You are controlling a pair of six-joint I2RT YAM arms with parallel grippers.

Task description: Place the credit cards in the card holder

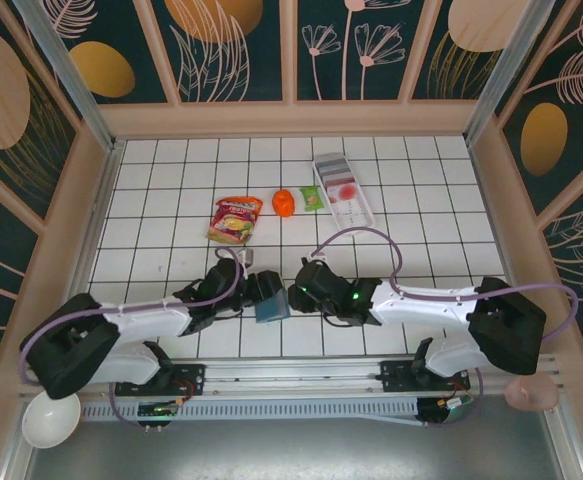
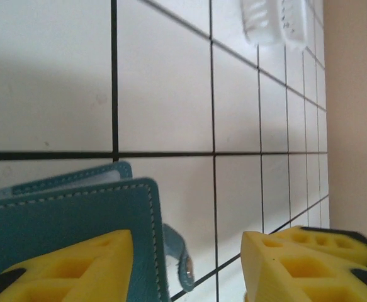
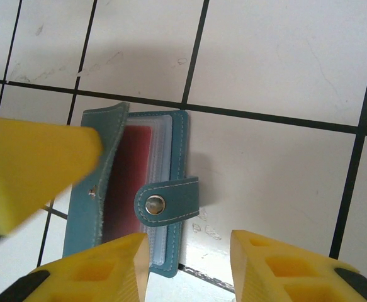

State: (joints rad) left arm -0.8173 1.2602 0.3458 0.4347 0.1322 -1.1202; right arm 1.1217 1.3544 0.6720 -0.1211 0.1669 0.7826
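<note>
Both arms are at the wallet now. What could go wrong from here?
1. The cover of the card holder seems held open by just one finger of the left end effector; it may flop shut.
2. The open right end effector hangs close by, so the two may collide.

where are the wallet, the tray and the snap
wallet (image 2: 70, 229): left wrist view, on its outer cover
tray (image 1: 357, 211): top view, on its bare near end
snap (image 3: 155, 204): right wrist view, on the metal stud of the strap
</note>
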